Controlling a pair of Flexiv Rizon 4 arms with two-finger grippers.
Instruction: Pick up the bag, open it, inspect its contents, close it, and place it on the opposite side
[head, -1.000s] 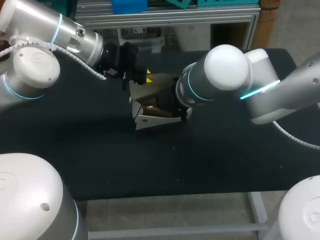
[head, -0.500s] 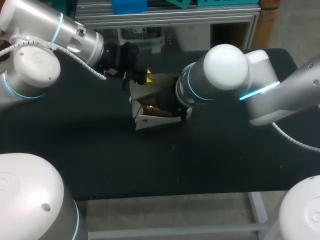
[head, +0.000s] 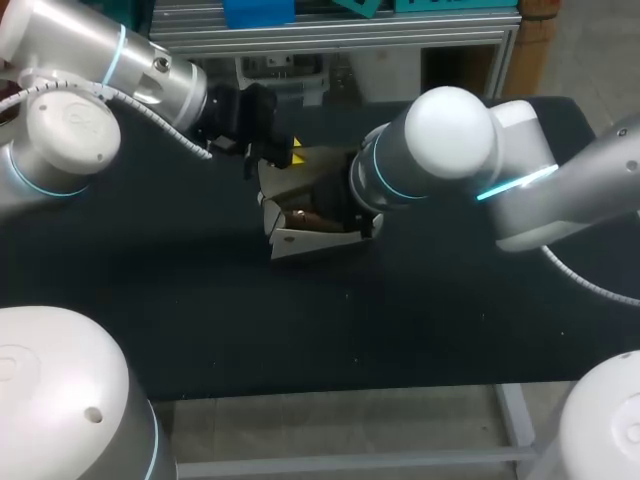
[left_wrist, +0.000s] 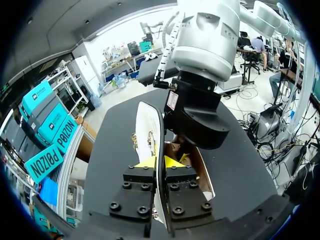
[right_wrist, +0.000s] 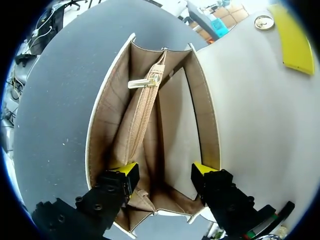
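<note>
Bag (head: 310, 215) sits open at upper middle of the frame on the bench (head: 300, 330). Your left claw (left_wrist: 159, 162) clamps its flap (left_wrist: 149, 130) upright so your right claw (right_wrist: 164, 170), fingers apart, can peer inside.

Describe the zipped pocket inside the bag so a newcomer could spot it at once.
At the middle of the black table, the pale bag is open. Inside it, ahead of the right gripper, a tan zipped pocket runs down the middle. Unlike the plain open compartments either side, it carries a zip with a gold pull at its far end.
</note>
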